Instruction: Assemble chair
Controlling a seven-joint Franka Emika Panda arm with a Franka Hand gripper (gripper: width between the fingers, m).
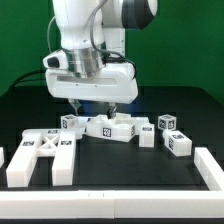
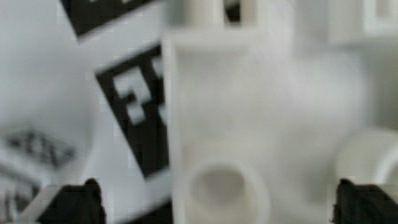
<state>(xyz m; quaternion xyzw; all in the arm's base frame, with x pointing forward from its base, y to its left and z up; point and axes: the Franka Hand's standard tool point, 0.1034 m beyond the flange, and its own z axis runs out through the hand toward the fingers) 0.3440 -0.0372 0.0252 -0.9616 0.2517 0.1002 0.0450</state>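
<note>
STAGE: early, no joints visible | HAND (image 1: 97, 108): jaws spread wide, gripping nothing, low over white blocky plastic chair piece (image 1: 108, 128) at centre of black tabletop (image 1: 120, 168) | LEFT: white cross-braced plastic panel (image 1: 40, 158), small white tagged blocks (image 1: 178, 143) loose, apart.

A green backdrop (image 1: 22, 45) stands behind the black table (image 1: 130, 165).

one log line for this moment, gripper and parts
gripper: open | position: low over middle chair part | cross panel: lying loose at exterior view's left
</note>
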